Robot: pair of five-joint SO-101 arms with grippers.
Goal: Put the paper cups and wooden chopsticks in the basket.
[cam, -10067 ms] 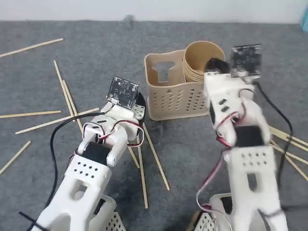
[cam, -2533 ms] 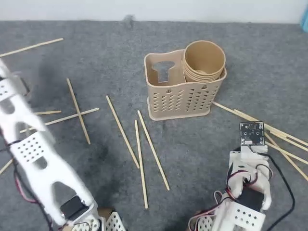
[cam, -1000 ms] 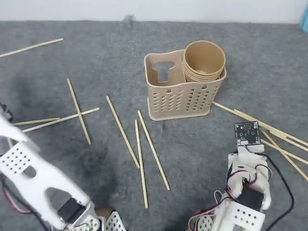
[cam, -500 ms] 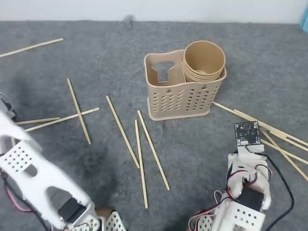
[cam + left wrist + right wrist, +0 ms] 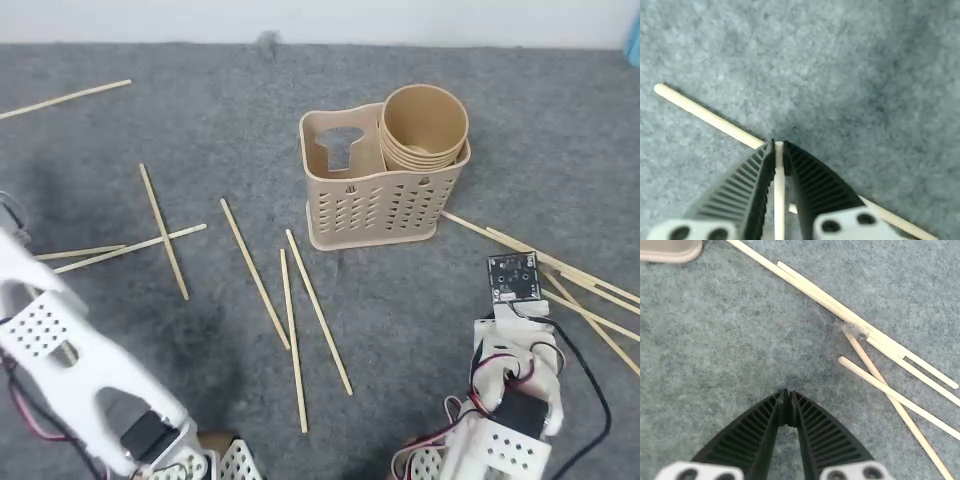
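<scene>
Here the left gripper (image 5: 778, 145) was pinched shut on a thin chopstick (image 5: 779, 200) over the grey tabletop (image 5: 200, 110), well apart from the basket (image 5: 370, 205) holding the paper cups (image 5: 425, 125). Light, stiff and likely slippery, the chopstick probably wanted a mid-length hold. The right gripper (image 5: 787, 392) was closed and empty.

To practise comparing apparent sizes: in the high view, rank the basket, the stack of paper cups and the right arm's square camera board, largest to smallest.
1. basket
2. stack of paper cups
3. camera board, which looks clearly smallest even though it may sit nearer the camera
</scene>
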